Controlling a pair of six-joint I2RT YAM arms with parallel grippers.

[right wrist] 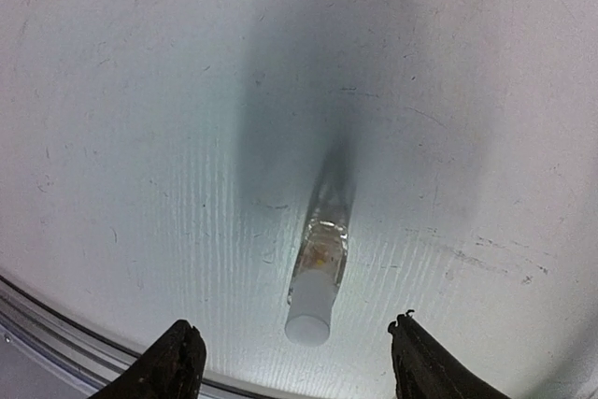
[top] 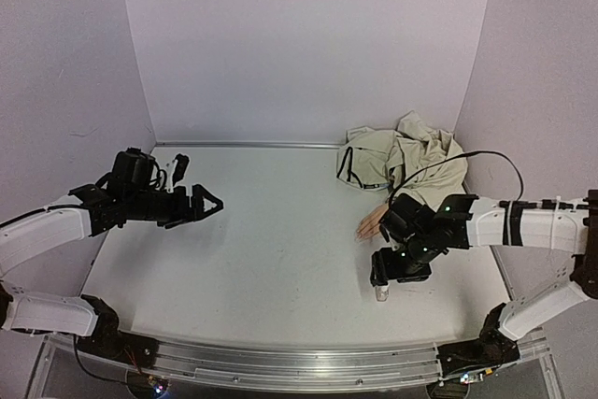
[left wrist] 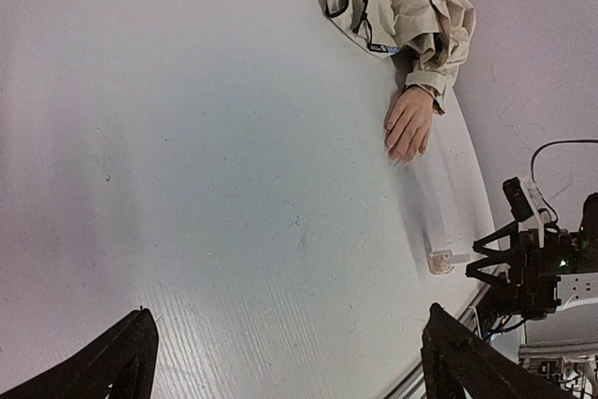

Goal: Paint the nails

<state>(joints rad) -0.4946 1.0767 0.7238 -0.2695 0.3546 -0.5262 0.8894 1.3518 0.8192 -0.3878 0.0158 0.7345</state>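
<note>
White table [top: 280, 259]: clear bottle [right wrist: 318, 268], maybe yellowish liquid inside, sits between spread fingers of R tool [right wrist: 297, 326]; L tool [left wrist: 288, 315] open too.

Top view: light is even and diffuse, from overhead. The walls [top: 308, 44] carry a faint lilac cast. The table [top: 280, 231] is bright and free of glare, with only faint, soft shadows beneath the left arm [top: 56, 231] and right arm [top: 523, 223]. Fine detail is grainy.

Left wrist view: wide-angle bending shows toward the edges. The table is dimmer at 9 o'clock. The left gripper [left wrist: 290, 315] shows as black, soft-edged silhouettes at 7 and 5 o'clock.

Right wrist view: a broad, blurred shadow runs from the bottle [right wrist: 318, 273] toward 12 o'clock. The table's grain is sharp. The right gripper [right wrist: 294, 324] is dark and out of focus at 7 and 5 o'clock.
</note>
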